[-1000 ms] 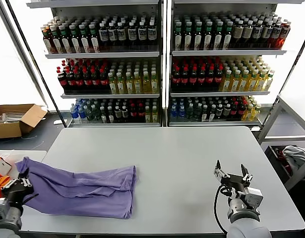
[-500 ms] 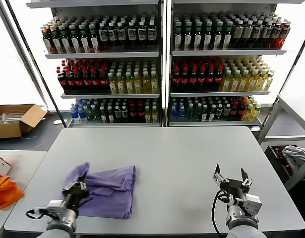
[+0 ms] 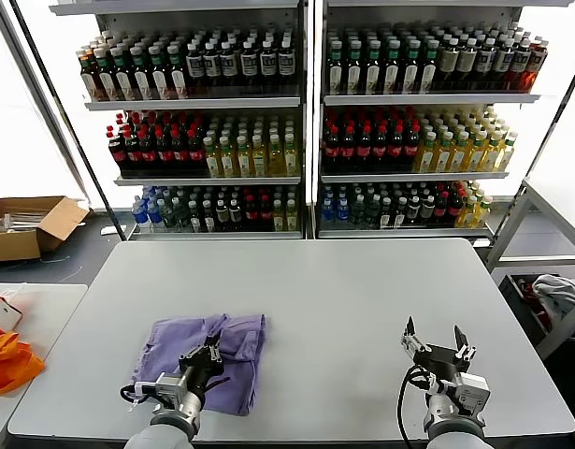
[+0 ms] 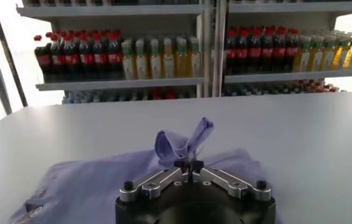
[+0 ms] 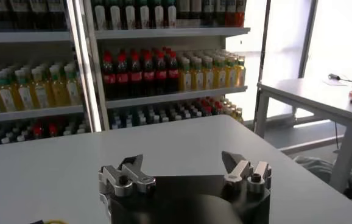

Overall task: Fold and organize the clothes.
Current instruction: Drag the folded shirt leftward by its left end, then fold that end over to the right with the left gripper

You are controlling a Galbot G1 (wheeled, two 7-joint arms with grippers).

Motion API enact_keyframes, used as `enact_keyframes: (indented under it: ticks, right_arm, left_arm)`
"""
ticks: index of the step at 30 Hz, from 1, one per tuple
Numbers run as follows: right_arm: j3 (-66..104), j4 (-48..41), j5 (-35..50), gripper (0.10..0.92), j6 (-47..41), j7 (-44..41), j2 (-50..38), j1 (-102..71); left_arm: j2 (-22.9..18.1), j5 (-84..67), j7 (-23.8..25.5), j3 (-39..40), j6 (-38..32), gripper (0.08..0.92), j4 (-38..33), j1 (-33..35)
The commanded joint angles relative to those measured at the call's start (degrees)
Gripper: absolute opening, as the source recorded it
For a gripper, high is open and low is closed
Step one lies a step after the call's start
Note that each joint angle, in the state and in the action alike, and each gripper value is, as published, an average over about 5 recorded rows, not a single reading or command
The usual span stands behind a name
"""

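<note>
The clothes, one lavender T-shirt (image 3: 170,339), lie bunched into a compact folded shape on the front left of the grey table (image 3: 343,290). My left gripper (image 3: 205,357) hovers over the shirt, a little right of its middle, shut on a raised pinch of its fabric. In the left wrist view the shirt (image 4: 91,182) spreads below the left gripper (image 4: 189,164), and the pinched tuft stands up between the fingertips. My right gripper (image 3: 437,348) stands open low over the front right of the table, far from the shirt. The right wrist view shows the right gripper (image 5: 185,167) with nothing between its fingers.
Drink shelves (image 3: 306,122) stand behind the table. An orange bag (image 3: 8,360) lies on a low side table (image 3: 44,299) at the left, with a cardboard box (image 3: 30,224) beyond it. A grey-white cloth heap (image 3: 558,292) sits off the table's right edge.
My left gripper has swept to the right with the shirt's left end, laying it over the rest, so the shirt is now much narrower. The right gripper has hardly moved.
</note>
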Motion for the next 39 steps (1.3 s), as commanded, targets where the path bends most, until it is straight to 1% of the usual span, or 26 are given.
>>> enact_keyframes:
  ticks: [1, 4, 7, 12, 15, 19, 24, 28, 34, 36, 39]
  right_arm:
    - [-0.3, -1.9, -0.6, 0.823, 0.3, -0.1, 0.5, 0.0]
    - [-0.6, -2.6, -0.7, 0.823, 0.6, -0.1, 0.8, 0.0]
    - [-0.9, -2.9, -0.8, 0.823, 0.8, -0.1, 0.9, -0.2]
    - [-1.1, -3.3, -0.8, 0.823, 0.9, -0.1, 0.8, -0.1]
    - [-1.6, -3.8, -0.8, 0.823, 1.0, -0.1, 1.0, 0.2]
    - [-1.9, -4.1, -0.8, 0.823, 1.0, -0.2, 1.3, 0.1]
    - [-1.4, -3.9, -0.6, 0.823, 1.2, -0.2, 0.9, -0.4]
    - [-1.1, -4.3, -0.6, 0.823, 1.7, -0.3, 0.8, -1.0]
    - [-1.2, -4.9, -0.5, 0.823, 2.2, -0.3, 0.8, -1.2]
    - [-1.2, -5.2, -0.5, 0.823, 2.2, -0.3, 0.9, -1.1]
    - [-1.4, -5.8, -0.5, 0.823, 2.4, -0.3, 1.0, -1.0]
  left_arm:
    - [-1.0, 3.6, 0.3, 4.5, -0.2, 0.091, 1.7, -1.3]
    - [-1.0, 6.2, 0.7, 5.0, -1.0, 0.097, 0.0, -0.2]
    - [-0.7, 9.9, 1.1, 3.9, -1.6, 0.114, -3.3, 0.9]
    - [1.3, 14.1, 1.1, 0.6, -1.3, 0.091, -10.4, 2.7]
    - [1.6, 15.5, 1.3, 1.3, -1.5, 0.09, -12.4, 4.4]
    - [0.8, 17.5, 1.7, 4.2, -2.7, 0.09, -9.2, 5.4]
    - [0.0, 17.5, 2.7, 7.2, -2.9, 0.09, -2.9, 3.9]
    - [-1.0, 16.8, 3.2, 8.1, -2.6, 0.09, 0.6, 2.3]
    - [-1.7, 17.5, 3.7, 7.7, -3.6, 0.092, 7.8, 0.2]
    - [-2.0, 16.9, 3.6, 7.5, -3.9, 0.108, 8.9, -0.2]
    - [-2.4, 15.1, 2.9, 7.6, -4.2, 0.173, 8.9, -0.3]
